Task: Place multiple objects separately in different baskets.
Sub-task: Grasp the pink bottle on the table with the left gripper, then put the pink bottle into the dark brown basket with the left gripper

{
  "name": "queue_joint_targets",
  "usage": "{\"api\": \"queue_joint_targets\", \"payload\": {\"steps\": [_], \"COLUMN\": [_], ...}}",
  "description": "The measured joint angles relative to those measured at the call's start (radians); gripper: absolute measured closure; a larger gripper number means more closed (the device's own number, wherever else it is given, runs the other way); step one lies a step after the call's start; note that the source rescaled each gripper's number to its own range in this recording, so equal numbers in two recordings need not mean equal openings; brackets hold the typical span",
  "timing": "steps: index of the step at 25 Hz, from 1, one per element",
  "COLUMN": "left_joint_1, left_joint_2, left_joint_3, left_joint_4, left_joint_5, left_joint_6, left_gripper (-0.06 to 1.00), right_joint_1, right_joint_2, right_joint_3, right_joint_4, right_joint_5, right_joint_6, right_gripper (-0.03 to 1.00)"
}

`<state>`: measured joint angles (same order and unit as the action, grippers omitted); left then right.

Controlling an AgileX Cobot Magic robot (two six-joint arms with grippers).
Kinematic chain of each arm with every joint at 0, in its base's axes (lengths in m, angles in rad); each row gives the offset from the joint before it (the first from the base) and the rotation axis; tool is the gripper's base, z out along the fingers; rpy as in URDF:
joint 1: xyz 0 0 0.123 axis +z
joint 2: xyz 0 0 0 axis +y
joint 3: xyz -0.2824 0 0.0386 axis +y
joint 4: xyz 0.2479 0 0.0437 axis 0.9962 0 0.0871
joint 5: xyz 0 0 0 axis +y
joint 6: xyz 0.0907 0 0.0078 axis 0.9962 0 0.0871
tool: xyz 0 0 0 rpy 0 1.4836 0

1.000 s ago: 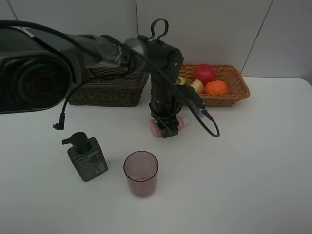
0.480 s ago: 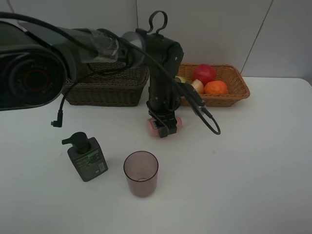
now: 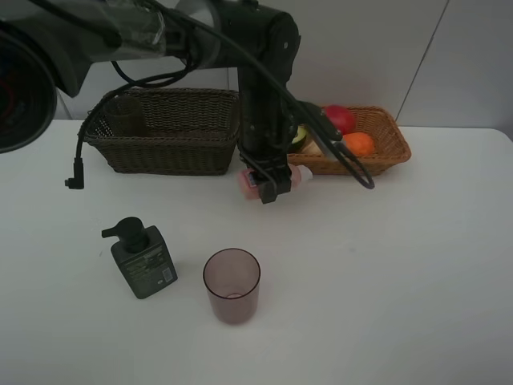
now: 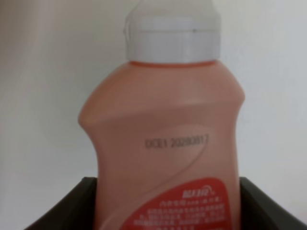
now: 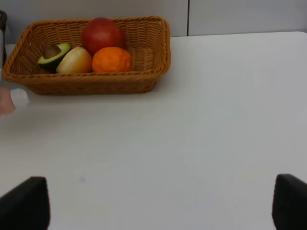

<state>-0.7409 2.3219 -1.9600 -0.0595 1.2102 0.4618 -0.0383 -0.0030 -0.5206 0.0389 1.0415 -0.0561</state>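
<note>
- Whereas a second ago the left arm hid much of it, the dark brown basket [image 3: 172, 151] now shows whole at the far left; one brownish-pink cup [image 3: 124, 119] stands in its left end
- Nearer the front, the dark green pump bottle [image 3: 144, 261] and the second cup [image 3: 232, 285] stand on the tabletop [image 3: 417, 281] exactly where they stood before; neither has been dealt with yet
- At the middle, the left claw [image 3: 267, 184] is clamped across the body of the small pink bottle [image 3: 248, 184]; a second ago this bottle lay on the tabletop under the claw, and now it has risen with the arm and appears to hang clear of the surface, between the two baskets; the wrist view shows it held lengthwise, white cap pointing away
- To the right, the light orange-tan basket [image 3: 377, 164] holds the red apple [image 3: 338, 119], tangerine [image 3: 355, 143], peach-coloured fruit [image 5: 74, 60] and avocado half [image 5: 53, 53], unchanged
- Farthest right, the right claw [image 5: 153, 203] waits spread wide and empty
- Meaning: the pick looks complete; the bottle likely belongs leftward, with the cup rather than the fruit
</note>
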Motion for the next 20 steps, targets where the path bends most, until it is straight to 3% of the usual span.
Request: {"api": "queue_joint_targets", "payload": {"steps": [9,20], "left_joint_1": [0.057,0.183], "left_joint_2": [-0.050,-0.064], "left_joint_3": [-0.041,-0.124], "left_joint_4": [0.005,0.080], "left_joint_5": [0.005,0.000], "left_joint_6": [-0.054,-0.097], "left_gripper": [0.22,0.22], "right_joint_1": [0.000,0.000], "right_joint_2": [0.000,0.000], "right_joint_3": [0.000,0.000], "right_joint_4": [0.000,0.000], "right_joint_5": [0.000,0.000], "right_joint_6": [0.000,0.000], "right_gripper": [0.04,0.04]}}
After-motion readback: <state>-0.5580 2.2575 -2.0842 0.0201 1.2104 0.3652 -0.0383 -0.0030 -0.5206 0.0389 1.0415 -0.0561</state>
